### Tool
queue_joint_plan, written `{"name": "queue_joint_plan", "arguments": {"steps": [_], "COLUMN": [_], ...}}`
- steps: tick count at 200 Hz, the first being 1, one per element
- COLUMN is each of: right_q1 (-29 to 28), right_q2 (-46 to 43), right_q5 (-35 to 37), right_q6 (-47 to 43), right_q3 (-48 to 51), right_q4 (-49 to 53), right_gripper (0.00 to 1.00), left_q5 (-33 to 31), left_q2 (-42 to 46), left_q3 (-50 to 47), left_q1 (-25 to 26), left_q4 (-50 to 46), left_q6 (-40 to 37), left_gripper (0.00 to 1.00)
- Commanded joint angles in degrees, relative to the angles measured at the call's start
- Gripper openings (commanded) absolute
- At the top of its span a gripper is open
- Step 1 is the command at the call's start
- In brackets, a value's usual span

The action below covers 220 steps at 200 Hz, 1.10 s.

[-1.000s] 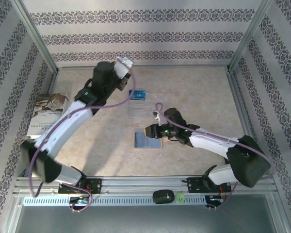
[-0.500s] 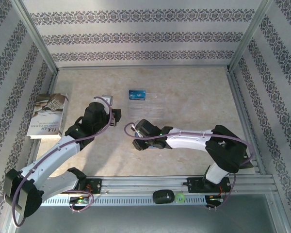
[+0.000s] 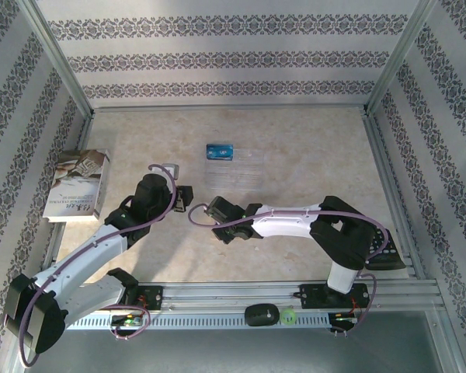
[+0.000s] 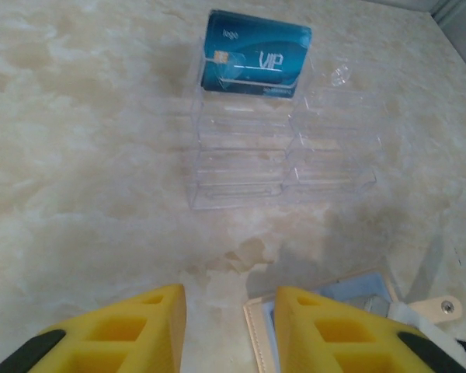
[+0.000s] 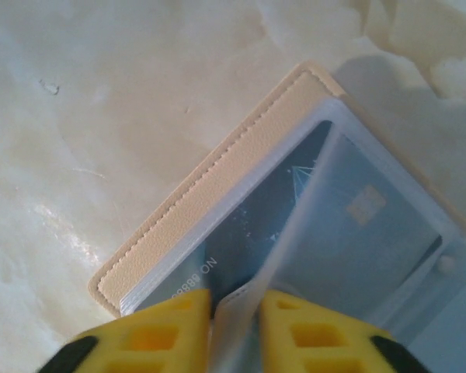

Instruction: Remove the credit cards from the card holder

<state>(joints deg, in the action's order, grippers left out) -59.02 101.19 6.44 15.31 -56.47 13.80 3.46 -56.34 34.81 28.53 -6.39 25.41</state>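
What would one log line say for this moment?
right gripper: closing on card holder sleeve | left gripper: open | blue card: in clear tray

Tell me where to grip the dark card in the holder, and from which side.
Grip the dark card by its numbered short end, nearest the right hand, coming in low from that end. It lies flat under a clear sleeve, and the holder's stitched edge blocks one long side. Whether the sleeve opens there is unclear.
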Motion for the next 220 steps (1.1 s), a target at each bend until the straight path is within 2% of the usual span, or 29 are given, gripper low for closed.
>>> {"name": "queue_joint_plan", "arguments": {"steps": [1,28,65,99,137,178,187,220], "right_q1": [0.4,1.3,4.6,7.2,8.1,8.7,8.7,8.8], "right_q2": [0.0,-3.5,-8.7,-11.1,-11.5,-12.3,-12.6,-13.5], "right_q5": [1.0,-0.7,-7.3,-13.0,-15.4,-15.8,-15.7,-15.1], "right_q6": [-0.3,-0.3,0.9,2.8,4.1,5.7,5.9,7.2], "right_q3": [1.5,5.0,11.5,14.9,17.1,19.2,19.5,20.8], "right_q4": [0.0,-5.8,-16.7,-21.9,-24.2,-26.1,-26.2,-26.3], "right_gripper": [0.11,0.0,0.0,0.0,0.0,0.0,0.0,0.0], "left_q5": [5.4,9.4,11.5,13.5,15.8,17.2,17.0,15.4], "left_q2": [-0.3,-2.9,-9.3,-18.3,-25.1,-29.4,-30.0,-31.5], "left_q3": [-3.3,-7.7,-12.5,-13.1,-12.7,-10.5,-9.6,-8.3], "left_q1": [0.5,1.5,5.7,9.0,10.4,11.1,11.2,11.2], "left_q4": [4.2,10.6,21.7,32.6,40.1,39.3,36.9,29.3], "left_q6": [3.1,6.5,9.1,10.4,11.2,10.7,10.4,10.6], "left_gripper": [0.33,0.27,0.25,0.23,0.11,0.03,0.0,0.0]}}
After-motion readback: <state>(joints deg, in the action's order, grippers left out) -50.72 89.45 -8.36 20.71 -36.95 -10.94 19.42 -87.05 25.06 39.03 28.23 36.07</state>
